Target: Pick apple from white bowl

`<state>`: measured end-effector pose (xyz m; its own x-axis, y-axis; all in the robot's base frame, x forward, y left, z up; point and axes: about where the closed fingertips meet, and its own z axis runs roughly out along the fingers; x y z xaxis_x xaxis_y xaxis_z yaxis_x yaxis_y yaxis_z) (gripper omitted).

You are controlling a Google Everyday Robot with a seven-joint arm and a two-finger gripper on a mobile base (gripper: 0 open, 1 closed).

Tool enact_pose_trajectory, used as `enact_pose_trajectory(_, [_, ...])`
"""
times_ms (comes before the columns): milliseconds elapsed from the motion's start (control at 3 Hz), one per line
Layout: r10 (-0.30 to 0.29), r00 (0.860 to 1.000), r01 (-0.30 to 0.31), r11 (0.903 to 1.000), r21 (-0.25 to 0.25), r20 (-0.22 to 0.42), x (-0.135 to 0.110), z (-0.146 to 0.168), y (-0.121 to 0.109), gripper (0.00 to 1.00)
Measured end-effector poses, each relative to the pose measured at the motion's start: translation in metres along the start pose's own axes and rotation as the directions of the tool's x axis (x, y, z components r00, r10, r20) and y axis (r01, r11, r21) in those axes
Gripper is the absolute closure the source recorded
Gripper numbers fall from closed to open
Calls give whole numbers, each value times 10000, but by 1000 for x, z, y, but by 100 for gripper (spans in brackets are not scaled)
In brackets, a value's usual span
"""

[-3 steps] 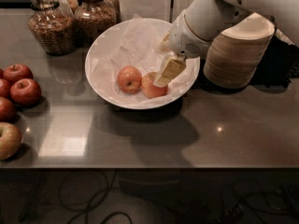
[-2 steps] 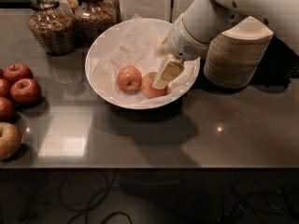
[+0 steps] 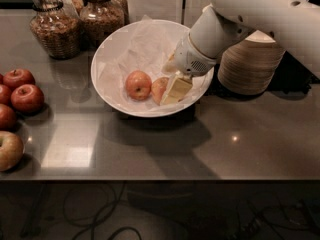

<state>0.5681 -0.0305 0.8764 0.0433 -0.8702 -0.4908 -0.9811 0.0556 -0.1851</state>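
Note:
The white bowl, lined with crumpled white paper, stands at the middle back of the grey counter. Two apples lie in it. The pale pinkish-orange apple lies right of centre, and its right half is hidden by my gripper. A redder-orange apple with a dark stem dimple lies just left of it. My gripper reaches down from the upper right into the bowl and sits against the front right side of the pale apple.
A stack of beige disposable bowls stands right of the white bowl, behind my arm. Several glass jars stand at the back left. Several dark red apples and one paler apple lie at the left edge.
My gripper has sunk a little lower and to the left, closer onto the pale apple. The bowl and the other apple have not moved.

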Motion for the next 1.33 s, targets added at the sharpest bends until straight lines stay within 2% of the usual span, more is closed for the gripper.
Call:
enact_pose_trajectory(333, [59, 10000, -57, 9992, -386, 50, -1, 19, 3, 34])
enact_pose_trajectory(1000, [170, 9998, -169, 9990, -403, 41, 3, 25, -3, 30])
enact_pose_trajectory(1333, [170, 9998, -168, 9990, -403, 41, 3, 25, -2, 49])
